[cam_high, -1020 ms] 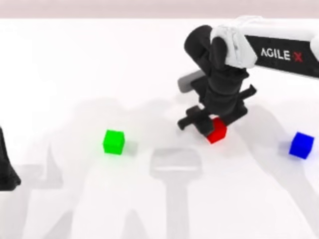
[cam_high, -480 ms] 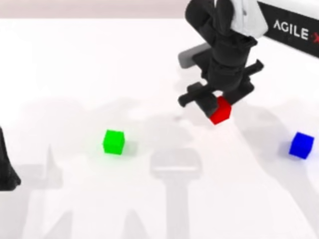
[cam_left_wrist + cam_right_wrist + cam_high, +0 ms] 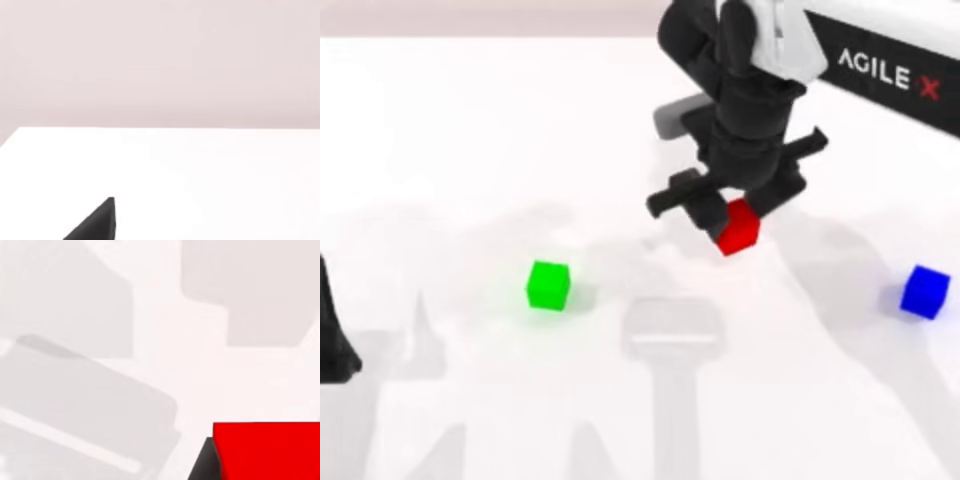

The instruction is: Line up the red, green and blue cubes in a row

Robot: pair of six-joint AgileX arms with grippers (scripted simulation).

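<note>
My right gripper [image 3: 732, 212] is shut on the red cube [image 3: 738, 227] and holds it above the table, right of centre. The same red cube [image 3: 267, 450] fills a corner of the right wrist view, with a dark fingertip [image 3: 205, 462] against its side. On the table the green cube [image 3: 548, 285] sits left of centre and the blue cube [image 3: 925, 292] near the right edge. My left arm [image 3: 332, 335] is parked at the left edge; the left wrist view shows only one dark fingertip [image 3: 95, 222] over bare table.
The white table [image 3: 640, 400] carries only grey shadows of the arms between the green and blue cubes. Its far edge [image 3: 160, 128] meets a pale wall.
My right gripper has lifted the red cube off the table, then carried it a little to the left. The green and blue cubes and the left arm have not moved.
</note>
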